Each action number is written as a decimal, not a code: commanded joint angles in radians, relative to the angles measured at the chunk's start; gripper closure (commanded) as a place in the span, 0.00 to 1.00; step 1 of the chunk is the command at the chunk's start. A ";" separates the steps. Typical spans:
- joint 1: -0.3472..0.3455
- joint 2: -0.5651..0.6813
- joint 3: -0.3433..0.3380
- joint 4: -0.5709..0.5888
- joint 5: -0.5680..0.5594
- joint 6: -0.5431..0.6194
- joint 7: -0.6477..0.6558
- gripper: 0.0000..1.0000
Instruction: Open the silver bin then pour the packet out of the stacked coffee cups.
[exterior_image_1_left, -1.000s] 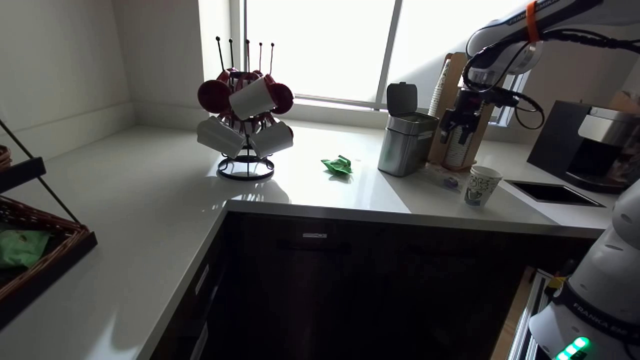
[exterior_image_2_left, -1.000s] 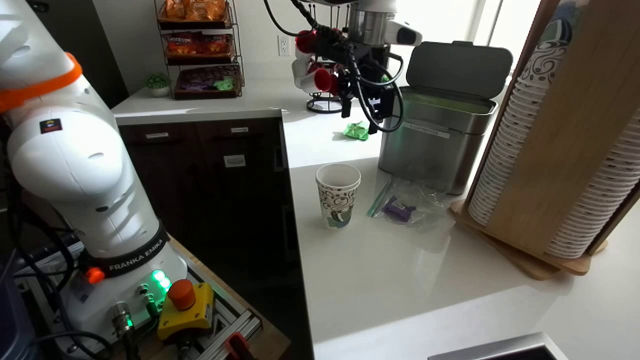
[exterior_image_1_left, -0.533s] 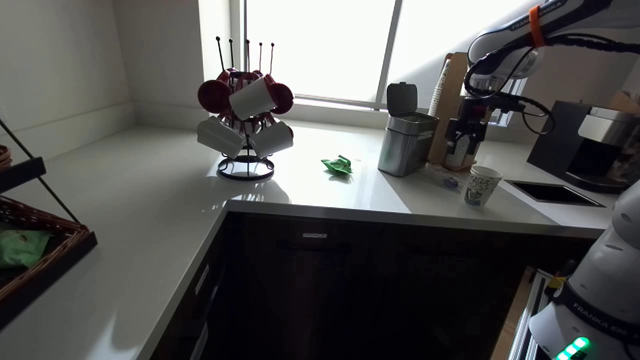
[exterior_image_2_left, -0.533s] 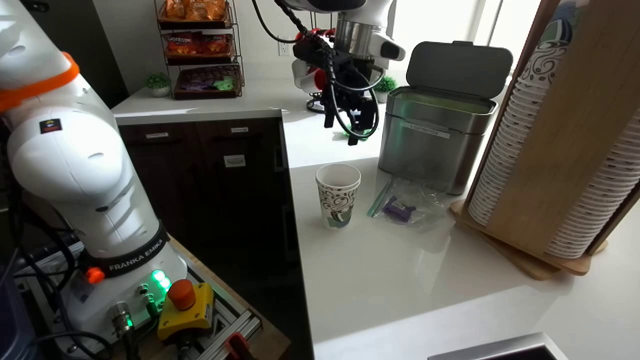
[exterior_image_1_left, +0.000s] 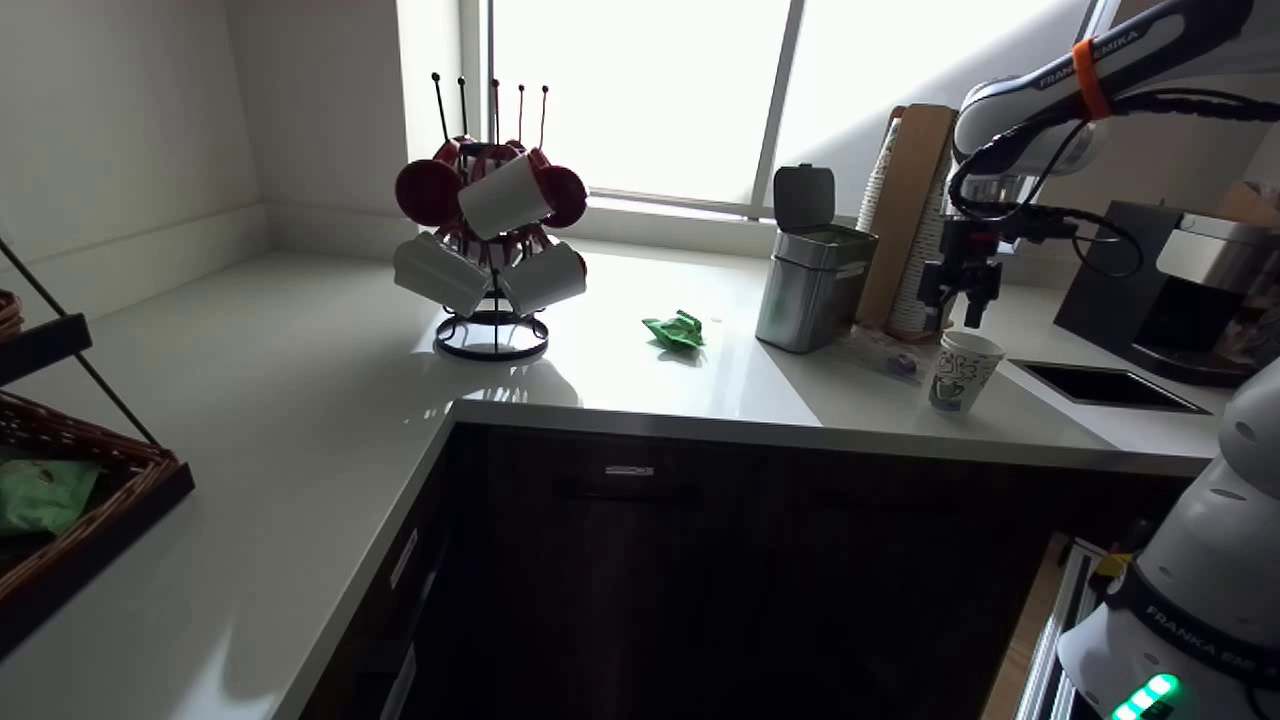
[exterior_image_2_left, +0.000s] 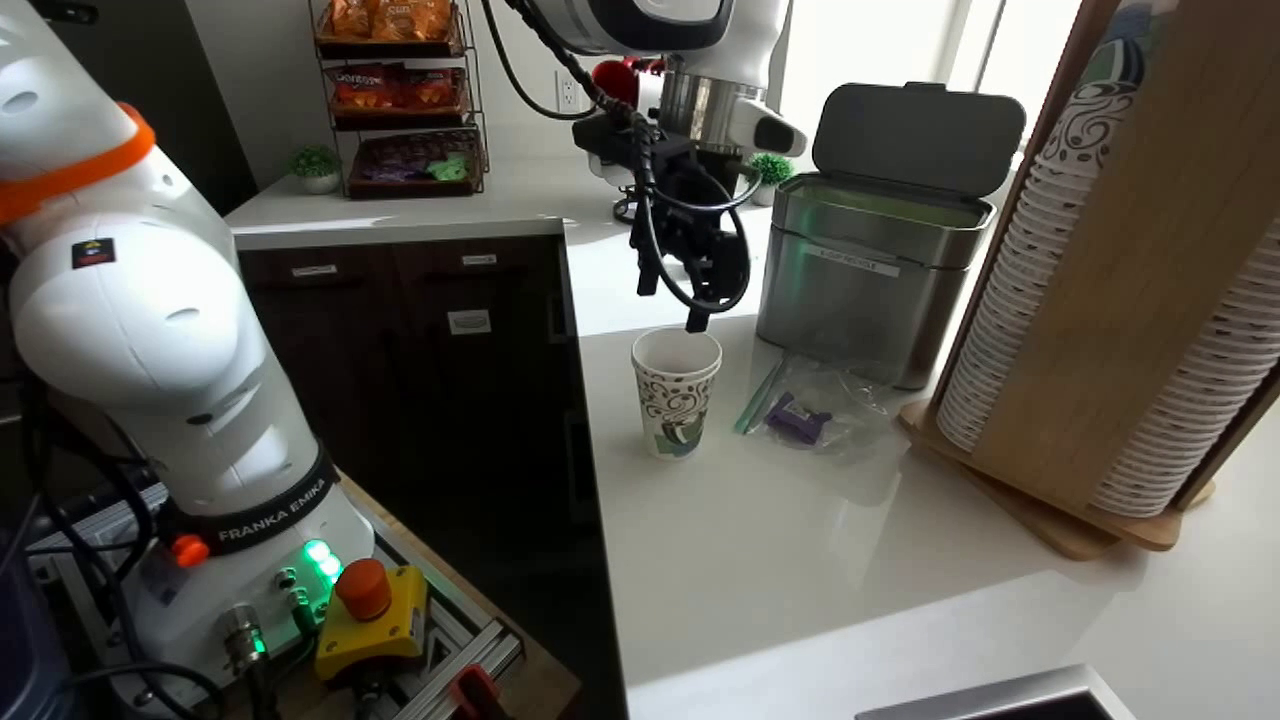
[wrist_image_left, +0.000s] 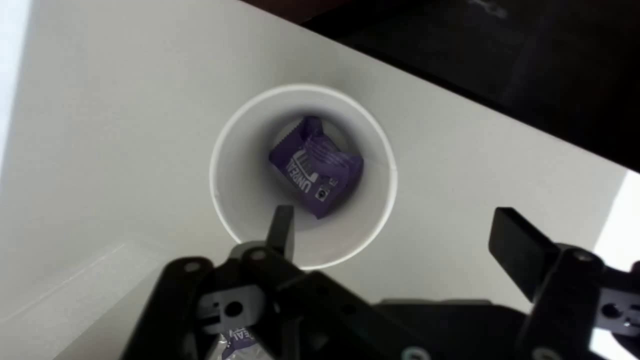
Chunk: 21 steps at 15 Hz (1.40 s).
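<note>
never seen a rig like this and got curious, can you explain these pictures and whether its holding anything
The machine is a robot arm ending in a two-fingered gripper. Two pictures come from cameras standing apart from it; the third, the wrist view, looks down into a paper cup. A purple packet lies inside it. The cup stands on the counter, which also holds a silver bin with its lid open, a clear bag, a green packet and a mug rack. The gripper hangs open near the cup and holds nothing.
</note>
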<state>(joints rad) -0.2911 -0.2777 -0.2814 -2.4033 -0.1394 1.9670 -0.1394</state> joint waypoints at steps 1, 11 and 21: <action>-0.007 -0.029 -0.008 -0.049 -0.027 0.034 0.001 0.00; -0.007 -0.021 -0.007 -0.060 -0.026 0.037 0.006 0.58; -0.011 -0.027 -0.010 -0.061 -0.029 0.030 0.004 0.99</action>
<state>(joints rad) -0.2965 -0.2802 -0.2880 -2.4381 -0.1464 1.9792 -0.1396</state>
